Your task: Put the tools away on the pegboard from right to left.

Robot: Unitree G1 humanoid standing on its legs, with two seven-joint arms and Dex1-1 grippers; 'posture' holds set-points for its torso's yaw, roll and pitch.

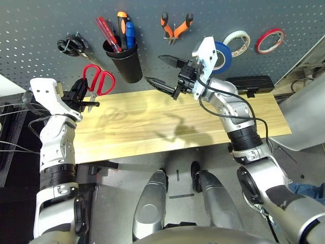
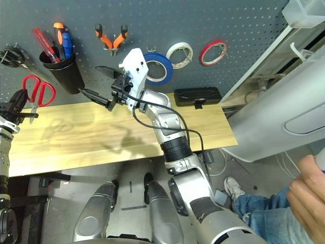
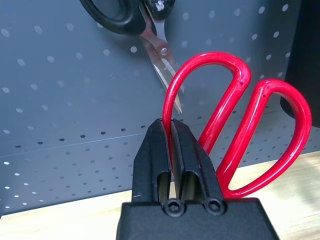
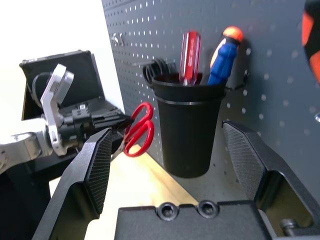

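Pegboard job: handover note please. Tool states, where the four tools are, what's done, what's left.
Left tool: shut on the red-handled scissors, holding them up at the pegboard, below the black-handled scissors. I cannot tell whether they are on a hook.
Right tool: open, empty, in the air in front of the black cup.
Done: blue tape roll and orange-and-black-handled pliers hang on the board; blue-handled screwdriver stands in the cup.
Left: seat the scissors on a hook, release, pull both arms back.
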